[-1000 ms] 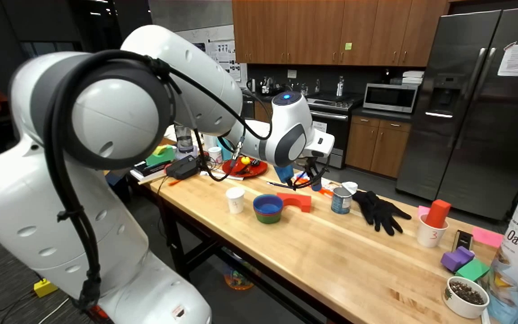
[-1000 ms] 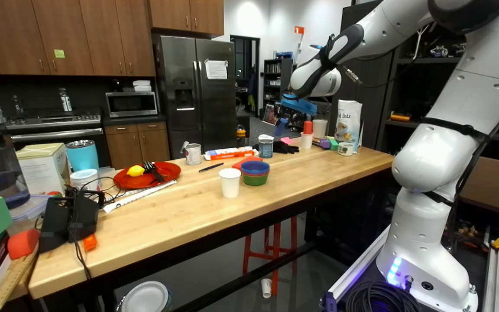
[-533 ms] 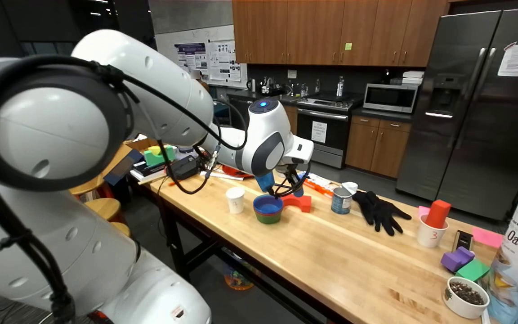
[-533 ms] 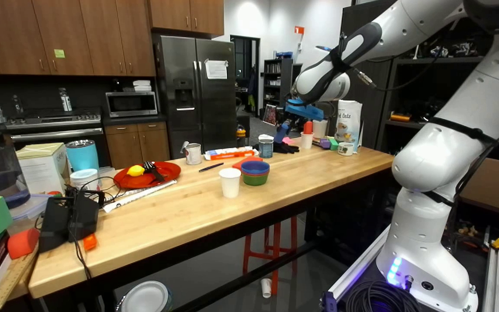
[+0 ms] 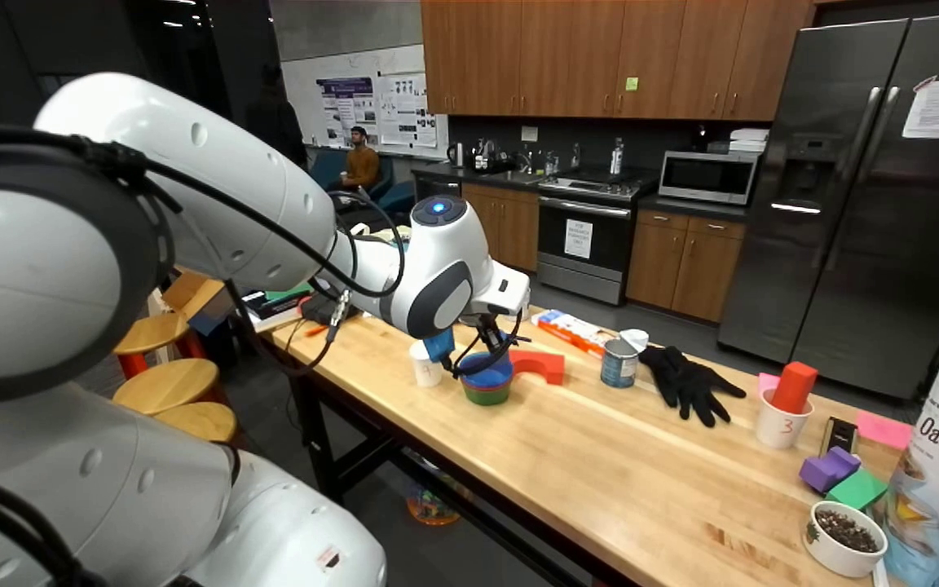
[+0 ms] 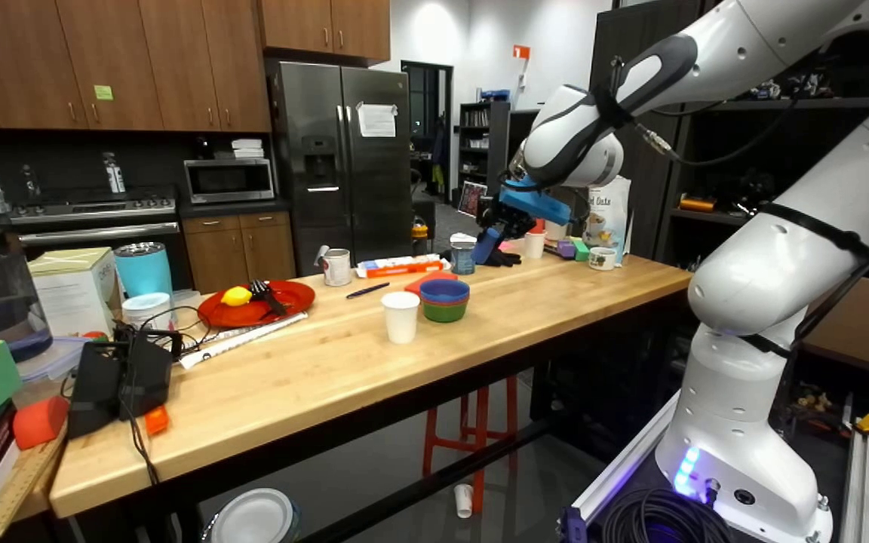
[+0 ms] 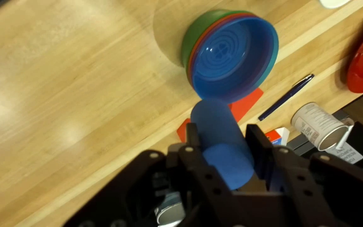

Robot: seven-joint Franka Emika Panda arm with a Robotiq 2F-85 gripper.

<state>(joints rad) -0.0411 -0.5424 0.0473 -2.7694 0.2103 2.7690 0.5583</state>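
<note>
My gripper (image 7: 223, 134) is shut on a blue cylinder (image 7: 221, 126), whose far end points toward the bowls in the wrist view. In an exterior view the cylinder (image 6: 486, 246) hangs tilted below the gripper (image 6: 501, 219). In an exterior view the gripper (image 5: 492, 333) is in front of the bowls, and the cylinder is not clearly visible there. A stack of nested bowls, blue inside and green outside (image 5: 487, 397), stands on the table; it also shows in the wrist view (image 7: 222, 52). A red arch block (image 5: 547, 366) lies beside the bowls, partly behind the cylinder in the wrist view.
A white paper cup (image 6: 401, 318) stands beside the bowls. A dark pen (image 7: 286, 97), an open can (image 7: 317, 126), another can (image 5: 619, 364) and black gloves (image 5: 689, 381) lie or stand around. A red plate (image 6: 295, 296) with a lemon is farther along; an oats bag (image 5: 934, 465) stands at one end.
The arm has moved lower and back, carrying the cylinder; in an exterior view the gripper went left and down to overlap the bowls. The bowls, cup and block have not moved.
</note>
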